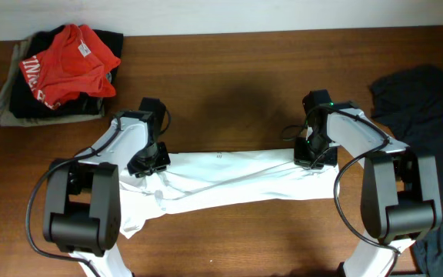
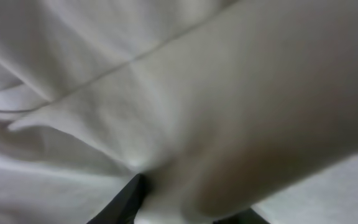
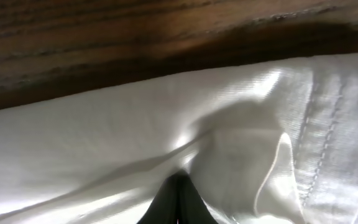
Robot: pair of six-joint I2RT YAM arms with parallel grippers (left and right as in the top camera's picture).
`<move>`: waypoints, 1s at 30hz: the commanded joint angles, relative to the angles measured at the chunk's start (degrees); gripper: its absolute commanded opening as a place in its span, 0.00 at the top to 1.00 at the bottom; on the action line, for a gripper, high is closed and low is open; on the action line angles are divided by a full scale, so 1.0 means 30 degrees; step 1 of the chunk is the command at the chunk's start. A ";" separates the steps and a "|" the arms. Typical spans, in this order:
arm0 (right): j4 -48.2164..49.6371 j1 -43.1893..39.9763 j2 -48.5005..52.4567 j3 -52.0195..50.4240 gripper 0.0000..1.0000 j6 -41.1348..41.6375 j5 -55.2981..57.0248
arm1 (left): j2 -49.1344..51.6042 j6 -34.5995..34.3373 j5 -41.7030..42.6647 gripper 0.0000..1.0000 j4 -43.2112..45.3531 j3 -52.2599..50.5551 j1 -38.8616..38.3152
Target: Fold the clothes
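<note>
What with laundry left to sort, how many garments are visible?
5: white T-shirt centre; black T-shirt at right edge; red garment atop black garment and olive garment, far left. The pile may hide more.

Left wrist view is all blur: shirt (image 2: 166, 93) buries the left gripper (image 2: 179, 210), two dark slivers showing, grip unreadable. Right gripper (image 3: 178, 202) is cut off below. Overhead, black tee (image 1: 429, 100) runs off-frame; red garment (image 1: 71, 61) lettering is too small.
</note>
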 commanded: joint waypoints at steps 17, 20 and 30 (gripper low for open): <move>0.0852 -0.4874 0.0022 -0.0364 0.96 0.1086 -0.0036 | 0.2346 0.0401 0.2280 0.72 0.3067 0.0947 0.1144; 0.1333 -0.5224 0.0022 -0.0306 0.96 0.1566 -0.0182 | 0.2346 -0.0714 0.2295 0.72 0.3082 0.2310 0.0656; 0.1894 -0.5858 0.0022 0.1231 0.96 0.1566 -0.0648 | 0.2346 -0.1668 0.0845 0.49 0.3140 0.4364 0.0605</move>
